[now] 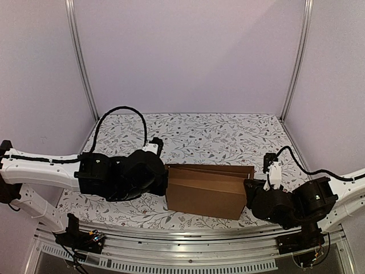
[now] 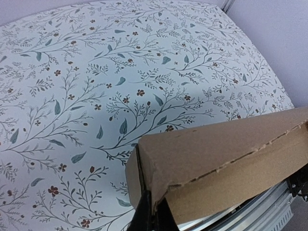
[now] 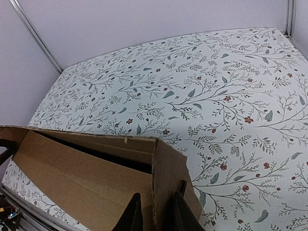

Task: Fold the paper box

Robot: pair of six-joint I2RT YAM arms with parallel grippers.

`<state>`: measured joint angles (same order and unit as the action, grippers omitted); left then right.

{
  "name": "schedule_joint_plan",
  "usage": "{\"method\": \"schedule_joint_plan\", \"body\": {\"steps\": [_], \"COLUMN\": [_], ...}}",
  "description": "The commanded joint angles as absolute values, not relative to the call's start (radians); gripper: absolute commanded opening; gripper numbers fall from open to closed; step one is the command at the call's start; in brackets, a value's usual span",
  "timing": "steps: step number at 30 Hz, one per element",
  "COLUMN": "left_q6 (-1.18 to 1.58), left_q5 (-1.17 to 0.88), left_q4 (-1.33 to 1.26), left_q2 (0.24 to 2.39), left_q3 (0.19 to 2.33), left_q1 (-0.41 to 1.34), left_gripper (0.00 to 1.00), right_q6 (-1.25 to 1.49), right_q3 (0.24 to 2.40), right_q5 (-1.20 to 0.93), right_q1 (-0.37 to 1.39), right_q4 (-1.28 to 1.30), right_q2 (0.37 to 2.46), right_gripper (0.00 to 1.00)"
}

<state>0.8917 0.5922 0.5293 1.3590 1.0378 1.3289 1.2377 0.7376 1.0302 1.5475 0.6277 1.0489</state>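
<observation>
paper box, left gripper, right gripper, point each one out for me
paper box (image 1: 208,194): top external view, on its brown front panel.
left gripper (image 2: 153,208): left wrist view, between its fingertips, at the box's edge.
right gripper (image 3: 157,198): right wrist view, between its fingertips, at the box's end wall.

no readable text, no labels, no numbers

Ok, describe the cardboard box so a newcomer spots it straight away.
Start at the table with the white flower-printed cloth. At its near edge, between the black left arm and the black right arm, lies the plain brown corrugated cardboard box, shallow and partly folded. It is the only brown, unpatterned thing there.
</observation>
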Motion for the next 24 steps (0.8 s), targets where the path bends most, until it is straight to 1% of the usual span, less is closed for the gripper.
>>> {"method": "schedule_joint_plan", "body": {"steps": [1, 3, 8, 10, 13, 15, 17, 22, 24], "left_q6": [0.908, 0.91, 0.911, 0.909, 0.903, 0.9, 0.899, 0.897, 0.897], "left_q5": [0.488, 0.489, 0.492, 0.494, 0.494, 0.493, 0.492, 0.494, 0.494], "left_q4": [0.623, 0.621, 0.621, 0.62, 0.617, 0.616, 0.616, 0.615, 0.615], "left_q2": [1.406, 1.408, 1.414, 1.419, 1.425, 1.429, 1.428, 1.424, 1.421], "left_q3": [0.991, 0.991, 0.991, 0.994, 0.998, 1.001, 1.0, 0.996, 0.994], "left_q1": [1.362, 1.363, 1.364, 1.364, 1.364, 1.364, 1.364, 1.364, 1.363], "left_gripper": [0.0, 0.0, 0.0, 0.0, 0.0, 0.0, 0.0, 0.0, 0.0], "right_q6": [1.246, 1.235, 1.183, 1.165, 1.165, 1.167, 1.173, 1.195, 1.205], "right_q3": [0.722, 0.735, 0.774, 0.789, 0.811, 0.822, 0.832, 0.855, 0.868], "right_q5": [0.918, 0.922, 0.918, 0.911, 0.91, 0.91, 0.912, 0.924, 0.929], "right_q1": [1.569, 1.571, 1.571, 1.57, 1.571, 1.57, 1.571, 1.57, 1.571], "right_q4": [0.728, 0.728, 0.728, 0.735, 0.769, 0.788, 0.805, 0.854, 0.878], "right_q2": [1.036, 1.022, 0.958, 0.932, 0.898, 0.889, 0.889, 0.923, 0.942], "right_gripper": [0.26, 0.32, 0.42, 0.44, 0.46, 0.45, 0.43, 0.27, 0.25]}}
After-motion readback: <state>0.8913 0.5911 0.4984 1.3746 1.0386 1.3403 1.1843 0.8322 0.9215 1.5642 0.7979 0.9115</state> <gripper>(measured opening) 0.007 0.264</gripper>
